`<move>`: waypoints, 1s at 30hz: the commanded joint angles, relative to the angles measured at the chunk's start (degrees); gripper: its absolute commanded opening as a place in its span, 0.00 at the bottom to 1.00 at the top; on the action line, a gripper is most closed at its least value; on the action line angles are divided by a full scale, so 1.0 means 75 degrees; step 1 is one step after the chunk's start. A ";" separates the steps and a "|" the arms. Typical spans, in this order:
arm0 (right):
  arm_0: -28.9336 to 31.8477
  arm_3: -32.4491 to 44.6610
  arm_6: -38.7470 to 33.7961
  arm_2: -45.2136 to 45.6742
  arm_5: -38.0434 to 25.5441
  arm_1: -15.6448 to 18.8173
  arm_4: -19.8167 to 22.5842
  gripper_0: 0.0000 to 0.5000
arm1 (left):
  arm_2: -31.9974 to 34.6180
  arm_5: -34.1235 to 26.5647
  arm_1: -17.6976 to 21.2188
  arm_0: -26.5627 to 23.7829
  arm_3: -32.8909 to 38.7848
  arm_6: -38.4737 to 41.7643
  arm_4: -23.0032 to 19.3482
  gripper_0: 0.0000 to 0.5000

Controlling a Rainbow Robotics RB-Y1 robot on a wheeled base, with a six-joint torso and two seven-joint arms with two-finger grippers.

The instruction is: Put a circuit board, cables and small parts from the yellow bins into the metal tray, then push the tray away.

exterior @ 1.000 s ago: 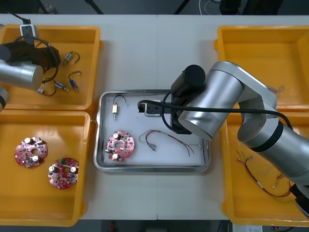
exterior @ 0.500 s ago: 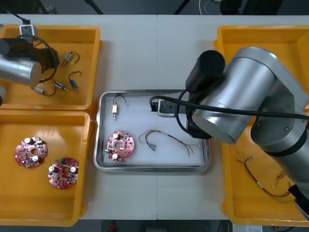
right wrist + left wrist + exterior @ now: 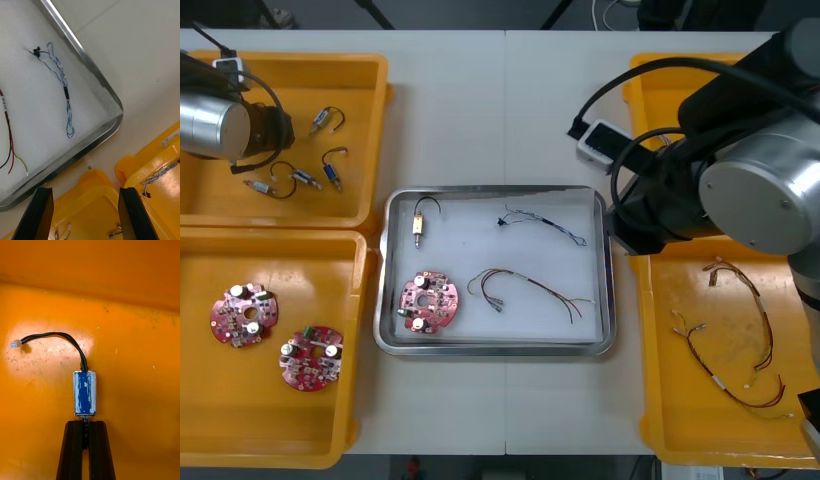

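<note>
Blue small metal part point(image 3: 84, 393): left jaws pinching its near end, long axis running straight out; metal tray point(image 3: 498, 347) lying rightward; right jaws spread, hovering beside tray corner.

Bright, even light falls from above on the table point(image 3: 510, 110), and shadows there are short and soft. The tray point(image 3: 498, 347) glints along its rim, which carries a white streak in the right wrist view. The right arm point(image 3: 765, 195) shows a broad highlight on its shell. In the left wrist view a glaring oval lies on the left bin point(image 3: 131, 326) around the black cable point(image 3: 56, 334), whose plug throws a small shadow. The small part point(image 3: 84, 393) gleams, and the rest of the floor is duller.
</note>
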State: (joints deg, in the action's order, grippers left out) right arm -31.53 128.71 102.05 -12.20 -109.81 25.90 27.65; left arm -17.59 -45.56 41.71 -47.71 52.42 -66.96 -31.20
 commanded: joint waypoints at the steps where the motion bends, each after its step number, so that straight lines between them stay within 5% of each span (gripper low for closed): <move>1: 0.0383 0.0592 -0.0880 0.0841 -0.0025 0.0167 -0.0089 1.00 | -0.0092 -0.0757 0.0404 0.0232 0.0440 -0.0107 -0.0304 0.00; 13: 0.1813 0.1237 -0.2556 0.2271 -0.0025 0.0953 0.0204 1.00 | -0.0068 -0.2081 0.0779 0.0525 0.1448 -0.0072 -0.0621 0.00; 26: 0.3114 0.1283 -0.3118 0.3830 -0.0025 0.1082 0.0790 1.00 | 0.0072 -0.2409 0.0779 0.0537 0.1588 -0.0049 -0.0902 0.00; 27: 0.3219 0.1283 -0.3142 0.3959 -0.0025 0.1082 0.0813 1.00 | 0.0096 -0.2397 0.0779 0.0549 0.1612 -0.0049 -0.0914 0.02; 30: 0.3501 0.1283 -0.3177 0.4252 -0.0025 0.1082 0.0919 1.00 | 0.0107 -0.2397 0.0779 0.0537 0.1635 -0.0096 -0.0914 0.46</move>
State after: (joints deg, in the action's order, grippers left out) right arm -8.26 136.18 80.78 16.13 -109.83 32.22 33.54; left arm -17.59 -63.05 45.16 -44.52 62.94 -66.96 -37.46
